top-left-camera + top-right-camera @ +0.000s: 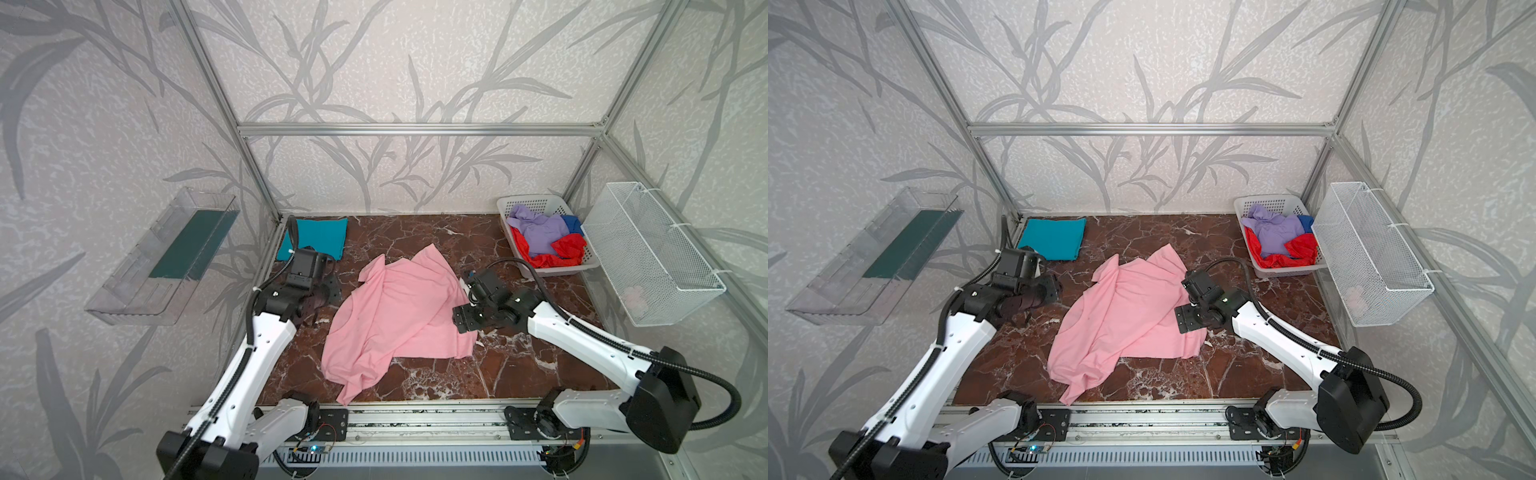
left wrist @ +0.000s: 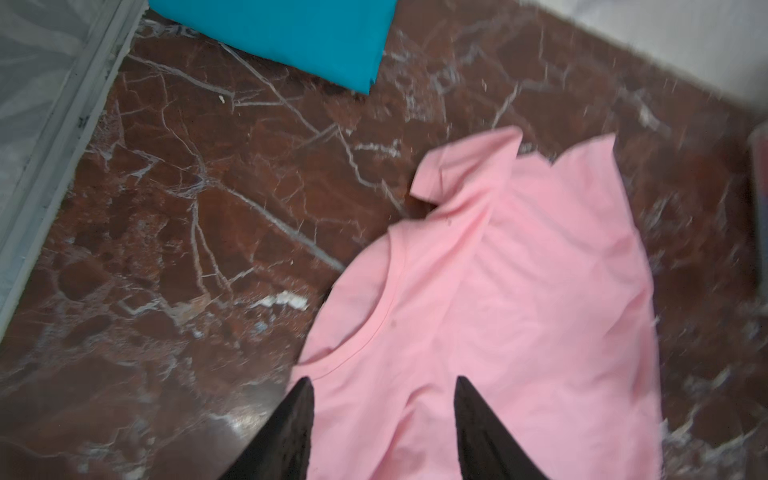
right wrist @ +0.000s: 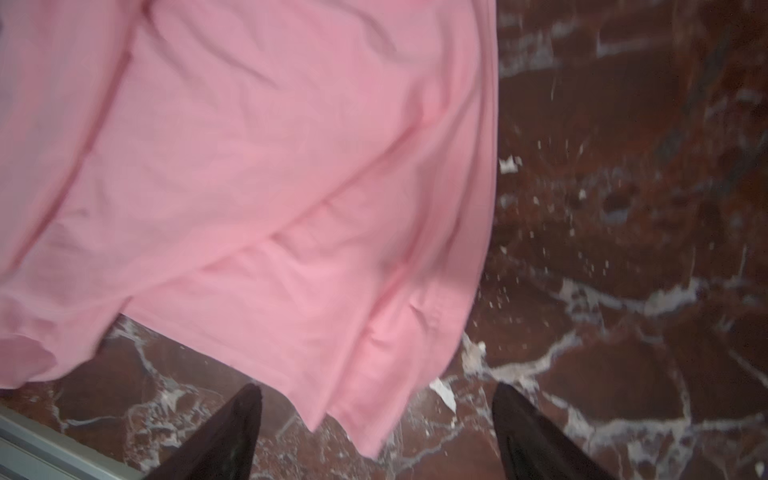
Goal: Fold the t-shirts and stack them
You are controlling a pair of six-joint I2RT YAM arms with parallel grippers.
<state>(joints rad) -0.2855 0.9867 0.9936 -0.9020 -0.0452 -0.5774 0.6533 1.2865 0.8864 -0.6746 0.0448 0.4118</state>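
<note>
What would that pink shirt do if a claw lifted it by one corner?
It would probably sag and drape rather than hold shape: the pink shirt lies in soft creases and overlapping flaps. It is likely light, being thin cloth lying nearly flat. Pushed, it might bunch up rather than slide whole across the table.

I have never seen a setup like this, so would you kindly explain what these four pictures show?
Two white robot arms work over a brown marbled table. Two pictures look down from two overhead cameras; the others come from cameras on the wrists. A rumpled pink shirt lies in the middle, a folded teal shirt in the far left corner, and more shirts fill a white basket far right. The left pincer and right pincer are both open, holding nothing.
</note>
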